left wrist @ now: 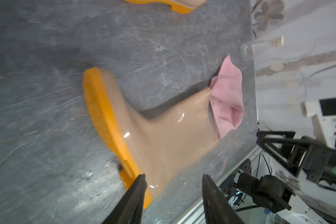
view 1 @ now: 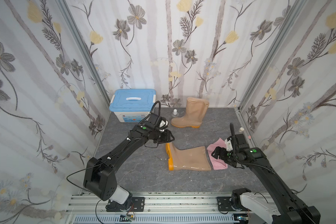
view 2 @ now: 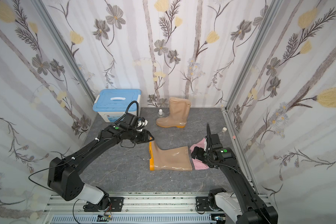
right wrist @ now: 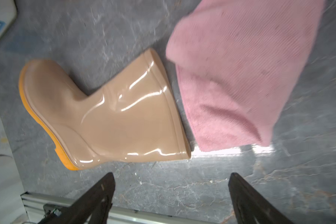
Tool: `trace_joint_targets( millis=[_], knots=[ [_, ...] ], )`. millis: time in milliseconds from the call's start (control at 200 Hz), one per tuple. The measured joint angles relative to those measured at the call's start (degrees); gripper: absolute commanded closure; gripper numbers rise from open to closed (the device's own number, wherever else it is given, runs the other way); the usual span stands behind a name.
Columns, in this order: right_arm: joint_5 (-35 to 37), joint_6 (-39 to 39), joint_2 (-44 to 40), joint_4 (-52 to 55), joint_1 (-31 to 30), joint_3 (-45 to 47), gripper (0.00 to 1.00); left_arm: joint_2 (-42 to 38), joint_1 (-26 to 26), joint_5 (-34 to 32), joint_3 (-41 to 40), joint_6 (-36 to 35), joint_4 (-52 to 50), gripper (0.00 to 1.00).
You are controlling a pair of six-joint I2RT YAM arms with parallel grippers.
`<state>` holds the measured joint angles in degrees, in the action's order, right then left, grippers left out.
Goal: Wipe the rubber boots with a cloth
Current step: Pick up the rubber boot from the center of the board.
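Left gripper (left wrist: 174,180) has its fingers (left wrist: 138,192) spread apart with nothing pinched between them. It hangs in the air just above the toe end of the lying boot (view 1: 188,159), not touching it as far as I can see. Right gripper (right wrist: 171,178) is spread wide and empty too, with just bare grey marble-look tabletop (right wrist: 173,190) showing between the tips. In both top views it sits over the spot where the boot's opening meets the pink cloth (view 1: 219,164). The cloth is crumpled flat on the table, right up against the shaft opening. I can't tell if a bit of it is tucked inside. The right arm's wrist covers the middle of the cloth in both top views, so the right wrist view shows it (right wrist: 231,87) best. That boot is on its side, orange sole facing the left arm. The standing boot (view 1: 190,114) is upright near the back wall, well away, with a small white-capped bottle (view 1: 175,113) just beside its toe. A blue-lidded storage box (view 1: 132,100) is in the back left corner, and a corked glass flask (view 1: 240,130) stands by the right wall.
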<state>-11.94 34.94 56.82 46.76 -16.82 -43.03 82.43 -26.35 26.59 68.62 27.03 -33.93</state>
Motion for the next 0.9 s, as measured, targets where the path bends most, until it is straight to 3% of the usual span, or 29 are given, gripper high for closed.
trace_joint_targets(
  millis=[80, 155, 270, 620, 679, 819, 899],
  knots=[
    [0.52, 6.49, -1.46, -4.20, -4.66, 5.64, 0.18, -5.44, 5.09, -0.13, -4.68, 1.14, 2.27, 0.47],
    [1.66, 12.72, -3.28, -7.28, -8.17, 10.27, 0.30, -8.59, 8.50, 0.22, -7.21, 1.86, 4.55, 0.46],
    [3.54, 21.84, -4.35, -11.39, -12.96, 14.40, 0.32, -10.78, 12.57, 0.59, -9.46, 3.02, 5.92, 0.46],
    [9.05, 37.24, 0.02, -26.08, -16.57, 21.66, 0.35, -11.63, 14.84, 2.60, -10.27, 3.17, 7.13, 0.46],
    [10.01, 38.36, 0.42, -29.40, -16.68, 22.64, 0.47, -11.43, 14.95, 2.69, -10.23, 3.15, 7.10, 0.46],
    [14.01, 38.73, 4.33, -35.23, -16.76, 23.17, 0.99, -10.71, 15.02, 2.80, -9.88, 2.95, 6.75, 0.46],
    [15.45, 35.78, 7.74, -33.11, -16.96, 18.18, 1.00, -10.64, 15.10, 2.78, -9.40, 2.75, 6.34, 0.46]
  ],
)
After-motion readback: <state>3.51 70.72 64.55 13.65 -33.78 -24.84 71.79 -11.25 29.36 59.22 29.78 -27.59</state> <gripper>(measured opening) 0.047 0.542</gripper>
